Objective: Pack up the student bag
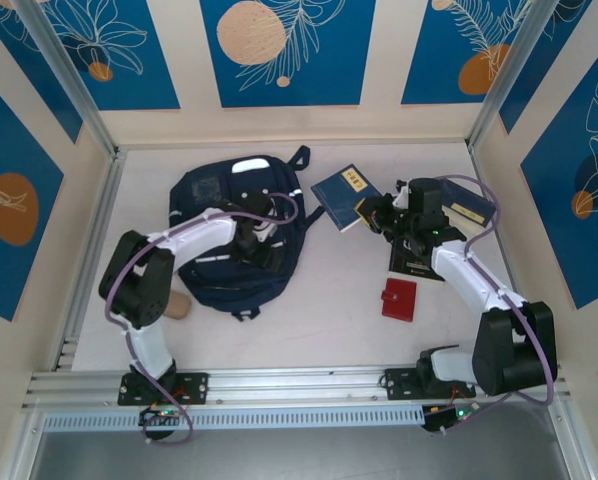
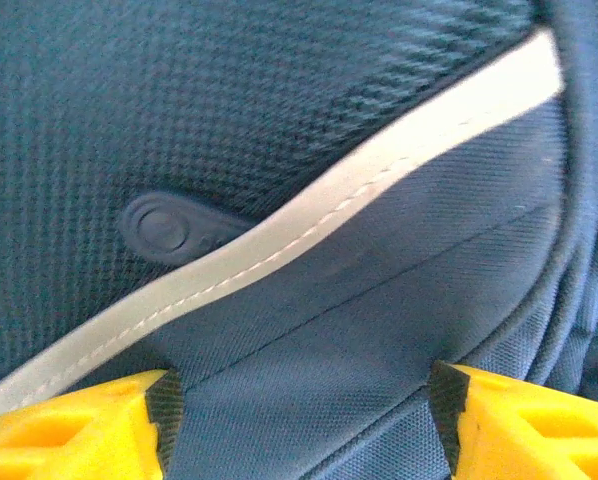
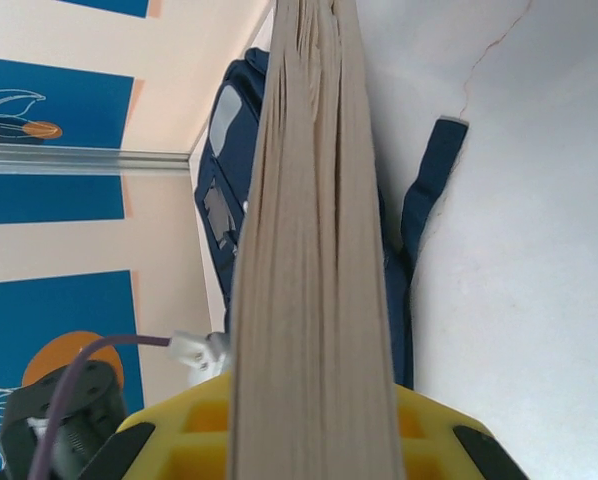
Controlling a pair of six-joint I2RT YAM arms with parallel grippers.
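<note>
The student bag (image 1: 219, 205), dark navy with thin white stripes, lies flat on the table's left half. My left gripper (image 1: 260, 240) rests on its middle. In the left wrist view the left gripper (image 2: 304, 420) stands open, its black pads (image 2: 165, 410) pressed on the navy fabric just below a white stripe (image 2: 309, 215) and a rubber tab (image 2: 164, 228). My right gripper (image 1: 376, 213) is shut on a navy book (image 1: 343, 192) with a gold label, held to the right of the bag. The book's page edge (image 3: 314, 250) runs up from the right gripper (image 3: 309, 450), with the bag (image 3: 229, 160) behind it.
A second navy book (image 1: 476, 212) lies at the right under the arm's cable. A black flat item (image 1: 415, 264) and a red wallet (image 1: 399, 298) sit near the right arm. A tan object (image 1: 180, 305) lies by the left arm's elbow. A bag strap (image 3: 429, 190) trails on the table.
</note>
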